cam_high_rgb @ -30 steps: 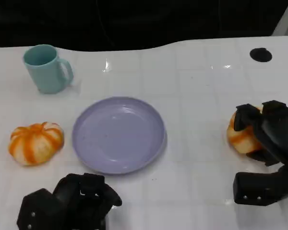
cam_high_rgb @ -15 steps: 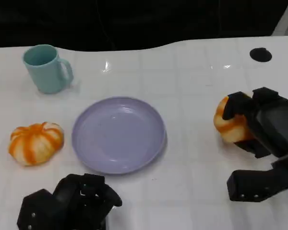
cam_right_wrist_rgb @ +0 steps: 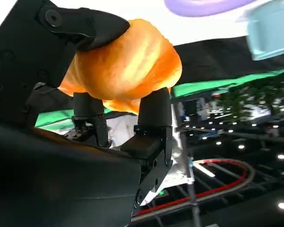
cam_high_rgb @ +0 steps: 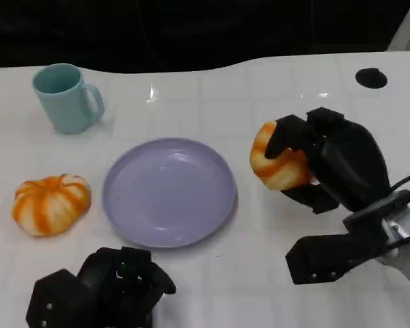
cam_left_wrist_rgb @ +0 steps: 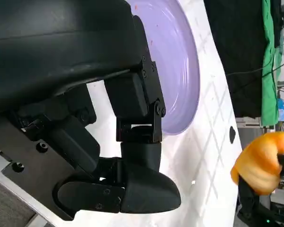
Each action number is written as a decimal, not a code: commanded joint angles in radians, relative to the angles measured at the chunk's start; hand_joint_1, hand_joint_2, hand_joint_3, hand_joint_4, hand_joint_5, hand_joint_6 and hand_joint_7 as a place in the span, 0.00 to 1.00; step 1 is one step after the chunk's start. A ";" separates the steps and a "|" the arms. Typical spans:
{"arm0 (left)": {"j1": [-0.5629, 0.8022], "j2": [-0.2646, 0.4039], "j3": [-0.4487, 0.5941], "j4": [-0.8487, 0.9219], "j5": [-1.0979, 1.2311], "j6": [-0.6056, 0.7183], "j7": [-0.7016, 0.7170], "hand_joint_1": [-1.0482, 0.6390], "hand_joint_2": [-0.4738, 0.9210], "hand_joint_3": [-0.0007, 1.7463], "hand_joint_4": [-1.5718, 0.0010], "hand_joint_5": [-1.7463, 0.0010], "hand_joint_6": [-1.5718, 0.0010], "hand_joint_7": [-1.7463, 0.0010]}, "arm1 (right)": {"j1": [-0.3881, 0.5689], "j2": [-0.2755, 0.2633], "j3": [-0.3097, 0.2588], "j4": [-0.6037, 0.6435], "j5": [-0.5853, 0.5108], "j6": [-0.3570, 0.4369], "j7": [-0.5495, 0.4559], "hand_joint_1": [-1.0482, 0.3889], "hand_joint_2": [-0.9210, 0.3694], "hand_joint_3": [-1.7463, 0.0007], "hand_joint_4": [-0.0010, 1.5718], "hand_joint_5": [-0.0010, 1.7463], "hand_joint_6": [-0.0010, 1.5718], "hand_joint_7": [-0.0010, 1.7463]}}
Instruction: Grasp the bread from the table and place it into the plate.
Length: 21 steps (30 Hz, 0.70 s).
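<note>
**Bread lifted and closing on the plate**

A white table with a faint grid runs back to a dark background. On it sit a teal mug, a lavender plate and an orange-and-white striped pumpkin-shaped piece just beside the plate's left rim.

Over the last second the right hand has carried the bread from near the table's right edge leftward, toward the plate. The bread now hangs just beside the plate's right rim, not yet over it, and appears raised off the table. The right wrist view shows the black fingers wrapped around the golden-orange bun, so the grasp looks secure.

The left hand rests low at the near edge, fingers curled in with nothing between them, unmoved.

The pick-up seems done and the transport well along; what remains is to bring the bread over the plate's centre, lower it and let go.
</note>
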 commanded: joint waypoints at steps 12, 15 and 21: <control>0.020 -0.003 -0.008 -0.025 0.018 0.005 0.024 0.00 0.70 0.43 0.00 0.34 0.09 0.60 | -0.139 0.189 0.080 0.081 -0.021 0.014 0.073 0.59 0.48 0.24 0.63 1.00 0.48 1.00; 0.021 -0.004 -0.010 -0.026 0.019 0.006 0.022 0.00 0.70 0.43 0.00 0.34 0.09 0.61 | -0.173 0.223 0.102 0.149 -0.031 0.001 0.039 0.57 0.45 0.28 0.63 1.00 0.48 1.00; 0.024 -0.006 -0.011 -0.034 0.018 0.011 0.021 0.00 0.70 0.42 0.00 0.34 0.09 0.61 | -0.226 0.282 0.133 0.257 -0.043 0.004 -0.015 0.56 0.43 0.28 0.62 1.00 0.48 1.00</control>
